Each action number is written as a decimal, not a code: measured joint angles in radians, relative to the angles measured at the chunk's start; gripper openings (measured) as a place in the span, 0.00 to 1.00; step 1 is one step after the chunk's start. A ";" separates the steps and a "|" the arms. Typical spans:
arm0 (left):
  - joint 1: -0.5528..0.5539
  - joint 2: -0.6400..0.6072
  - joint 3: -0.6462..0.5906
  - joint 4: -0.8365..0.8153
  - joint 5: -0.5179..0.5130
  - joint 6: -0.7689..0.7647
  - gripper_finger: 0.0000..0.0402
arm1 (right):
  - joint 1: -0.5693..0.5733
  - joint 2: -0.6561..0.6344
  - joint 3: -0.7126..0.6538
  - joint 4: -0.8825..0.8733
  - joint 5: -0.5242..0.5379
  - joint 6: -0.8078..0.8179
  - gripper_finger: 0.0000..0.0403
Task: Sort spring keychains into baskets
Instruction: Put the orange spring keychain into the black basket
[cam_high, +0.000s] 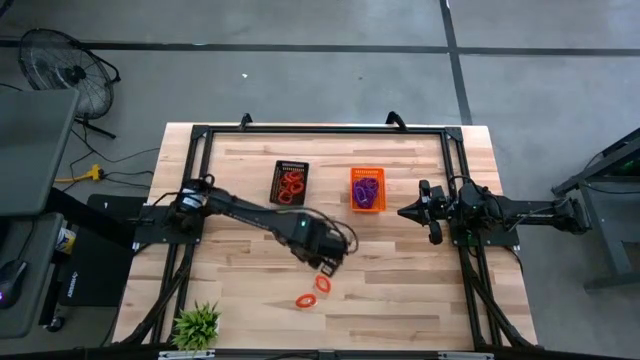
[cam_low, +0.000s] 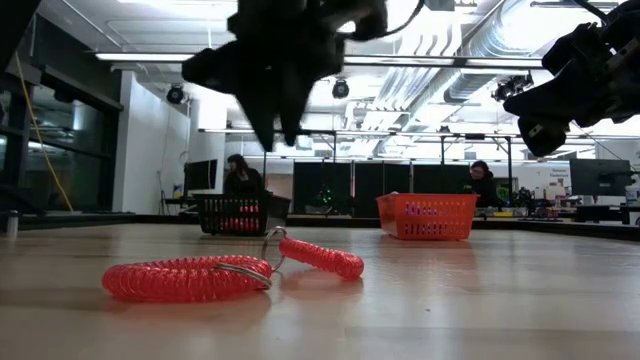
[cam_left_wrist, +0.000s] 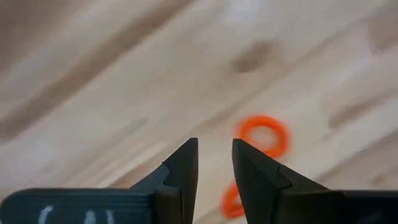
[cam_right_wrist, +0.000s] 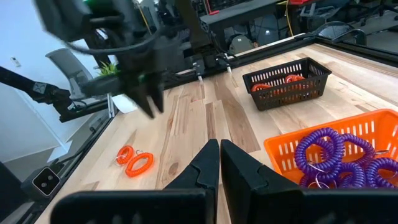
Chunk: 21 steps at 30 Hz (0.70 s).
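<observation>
Two orange-red spring keychains (cam_high: 322, 284) (cam_high: 305, 300) lie flat on the wood near the table's near edge; the low view shows them as coils (cam_low: 185, 278) (cam_low: 320, 257) and the right wrist view as a pair (cam_right_wrist: 132, 160). My left gripper (cam_high: 326, 264) (cam_left_wrist: 215, 147) hangs just above them, fingers pointing down and a little apart, touching nothing. The black basket (cam_high: 290, 182) holds orange-red keychains. The orange basket (cam_high: 367, 188) holds purple ones (cam_right_wrist: 336, 155). My right gripper (cam_high: 405, 212) (cam_right_wrist: 219, 143) waits shut, in the air to the right of the orange basket.
A black frame rail (cam_high: 320, 130) runs along the table's far edge and down both sides. A small potted plant (cam_high: 197, 325) stands at the near left corner. Bare wood lies between the baskets and the loose keychains. People (cam_low: 240, 175) (cam_low: 480, 180) sit far behind the table.
</observation>
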 joint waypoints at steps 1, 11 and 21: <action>-0.009 0.008 0.001 0.033 0.001 0.004 0.24 | 0.000 0.000 0.000 0.000 0.000 0.000 0.03; -0.046 0.094 0.004 0.122 0.080 0.101 0.24 | 0.000 0.000 0.000 0.000 0.000 0.000 0.03; -0.046 0.132 -0.004 0.093 0.080 0.269 0.24 | 0.000 0.000 0.000 0.001 0.000 0.000 0.03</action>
